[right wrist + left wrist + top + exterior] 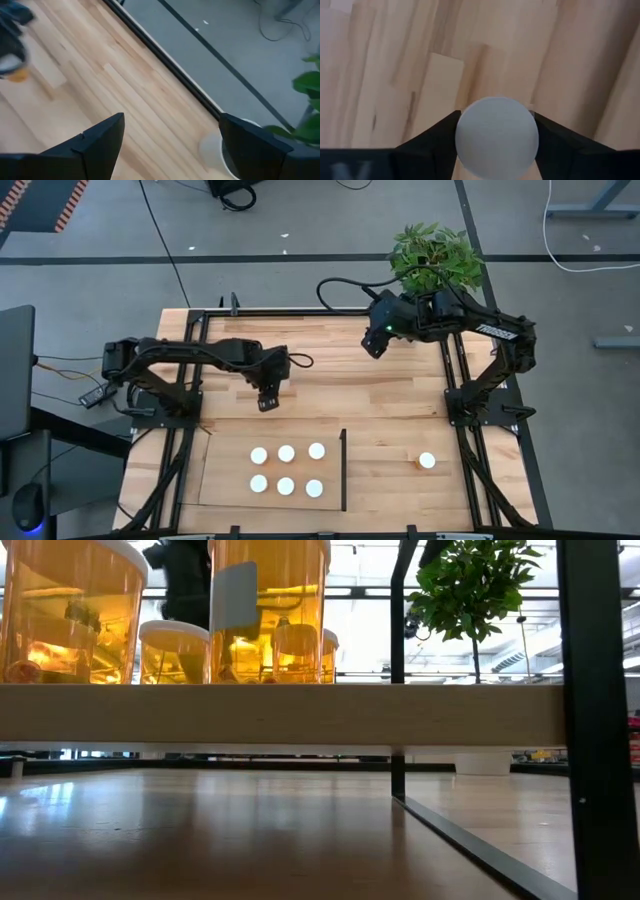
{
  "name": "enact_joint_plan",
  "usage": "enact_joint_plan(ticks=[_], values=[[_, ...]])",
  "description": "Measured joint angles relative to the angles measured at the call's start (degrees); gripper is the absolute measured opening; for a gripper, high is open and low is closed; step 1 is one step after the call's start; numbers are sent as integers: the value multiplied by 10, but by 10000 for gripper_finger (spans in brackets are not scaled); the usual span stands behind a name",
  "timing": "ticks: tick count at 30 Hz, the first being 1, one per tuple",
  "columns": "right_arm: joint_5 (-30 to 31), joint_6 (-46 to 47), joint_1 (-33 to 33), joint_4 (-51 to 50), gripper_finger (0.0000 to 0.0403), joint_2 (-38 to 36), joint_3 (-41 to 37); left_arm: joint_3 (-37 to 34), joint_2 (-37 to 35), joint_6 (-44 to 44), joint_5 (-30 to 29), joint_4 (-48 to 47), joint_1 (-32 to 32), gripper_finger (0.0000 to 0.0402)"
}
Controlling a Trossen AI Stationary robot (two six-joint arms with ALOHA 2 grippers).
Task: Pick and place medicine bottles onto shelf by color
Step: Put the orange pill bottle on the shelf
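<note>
Several medicine bottles (pixel 286 453), orange with white caps, stand in two rows on the pale-wood shelf (pixel 225 470). The shelf's black strip (pixel 343 470) runs along its right edge. Another bottle (pixel 427 461) sits alone on the table right of the shelf. My left gripper (pixel 267 402) is behind the shelf, shut on one more bottle (pixel 497 137), whose round cap fills the gap between the fingers. My right gripper (pixel 373 348) hangs open over the far middle of the table, with nothing between its fingers (pixel 100 140). My left gripper pinches the bottle's white cap by its sides (pixel 462 135) between its two fingers (pixel 430 142). The fingers come steeply from above. The orange body (pixel 19 75) hangs upright below them and looks clear of the table.
A green plant (pixel 435 255) in a white pot (pixel 215 150) stands at the table's far right corner. Black frame rails (pixel 455 370) run along both sides of the table. Bare wood lies between the shelf and the far edge.
</note>
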Motion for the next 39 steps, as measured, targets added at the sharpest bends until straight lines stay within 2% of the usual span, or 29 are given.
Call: enact_joint_plan(ticks=[7,15,23,32,39], values=[[42,4,-5,-12,332,-19,1,-13,-70,-129,-3,-13,-43,217],[54,-18,-44,-16,332,-48,1,-51,-134,-324,-69,-43,-160,221],[54,-54,-78,-13,332,-77,0,-55,-132,-525,-115,-69,-287,213],[51,-87,-100,-12,332,-97,0,-55,-133,-714,-137,-125,-403,224],[49,-92,-102,-12,332,-104,0,-55,-132,-812,-146,-128,-463,213]])
